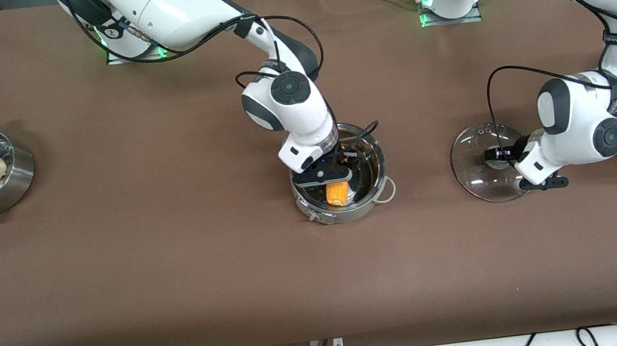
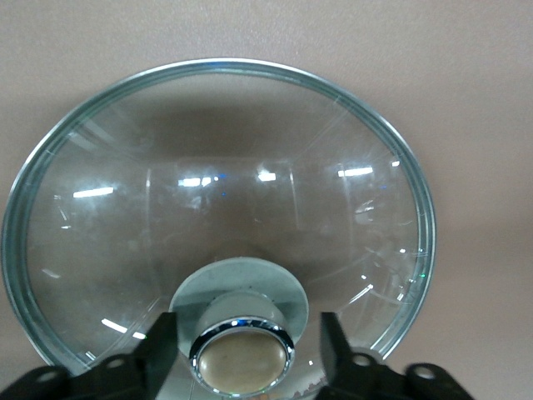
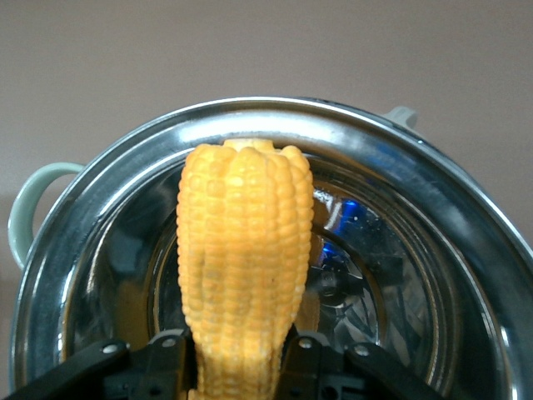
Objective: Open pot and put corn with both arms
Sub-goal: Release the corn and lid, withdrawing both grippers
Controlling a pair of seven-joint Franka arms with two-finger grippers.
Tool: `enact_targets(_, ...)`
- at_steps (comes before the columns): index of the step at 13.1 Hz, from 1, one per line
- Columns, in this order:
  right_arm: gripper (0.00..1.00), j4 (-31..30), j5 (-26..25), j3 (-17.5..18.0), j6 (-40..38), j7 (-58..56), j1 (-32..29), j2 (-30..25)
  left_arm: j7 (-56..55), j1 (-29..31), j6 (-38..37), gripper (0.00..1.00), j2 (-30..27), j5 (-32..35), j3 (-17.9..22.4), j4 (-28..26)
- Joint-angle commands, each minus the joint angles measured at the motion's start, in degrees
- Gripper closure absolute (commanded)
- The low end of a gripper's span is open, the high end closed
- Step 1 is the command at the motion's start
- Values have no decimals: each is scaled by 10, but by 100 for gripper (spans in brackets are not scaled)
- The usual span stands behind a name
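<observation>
- The stainless-steel pot (image 1: 370, 159) is standing uncovered mid-table, grey loop handles at its rim.
- The yellow-orange corn cob (image 1: 338, 193) is hanging inside the pot's mouth, pinched at one end.
- The clear glass lid (image 1: 473, 165) is lying flat toward the left arm's end, knob (image 2: 241, 358) up.

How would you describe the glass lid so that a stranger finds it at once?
On the brown table, look beside the shiny round steel pot, toward the left arm's end. The clear round glass lid lies flat there. Unlike the two steel pots, it is transparent, with a knob.
</observation>
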Motion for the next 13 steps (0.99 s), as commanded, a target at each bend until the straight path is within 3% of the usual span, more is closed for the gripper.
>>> enact_targets(1,0,22,-10,1,-5,-1,4,8,6,-1,-26,0,-28,-8,0,15)
enact_targets(5,0,22,-10,2,-9,1,6,4,-29,-12,-123,0,-70,-4,-2,82)
enact_targets(7,0,21,-9,2,-10,1,6,-1,-61,-33,-182,0,-85,45,-4,132)
enact_targets(10,0,21,-8,2,-85,-2,5,-31,-103,-59,-299,0,-90,64,-8,228)
enact_targets(13,0,19,-8,1,-128,-7,0,-68,-93,-58,-339,0,-138,64,-19,252)
